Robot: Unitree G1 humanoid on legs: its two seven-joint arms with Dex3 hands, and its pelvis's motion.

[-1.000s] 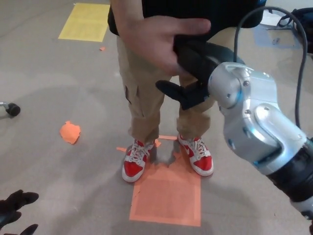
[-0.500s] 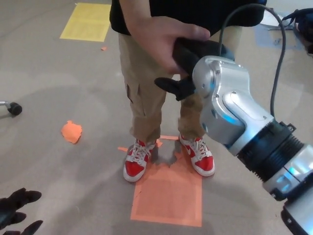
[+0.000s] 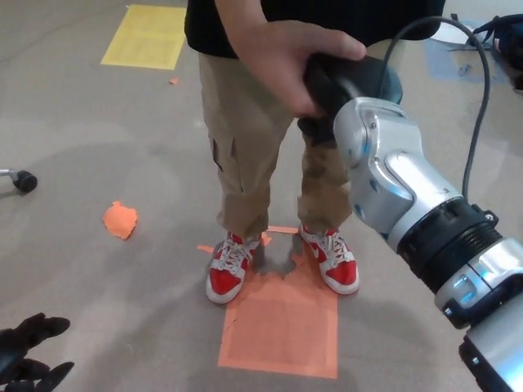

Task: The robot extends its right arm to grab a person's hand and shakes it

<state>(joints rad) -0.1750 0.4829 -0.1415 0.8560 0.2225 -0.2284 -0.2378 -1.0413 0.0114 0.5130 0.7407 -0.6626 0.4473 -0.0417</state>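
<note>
A person in tan trousers and red shoes stands before me, and the person's hand is wrapped around my black right hand at the top centre. My right hand is shut on the person's hand, its fingers mostly covered by the clasp. The silver right forearm reaches in from the lower right. My left hand hangs low at the bottom left corner, fingers apart, holding nothing.
An orange floor square lies just before the person's red shoes. An orange scrap lies on the floor at left, a chair caster at the left edge, and a yellow square at the top left.
The clasped hands have dropped and shifted a little to the right. My right wrist has turned, so the lower black finger that stuck out below the clasp shows less.
</note>
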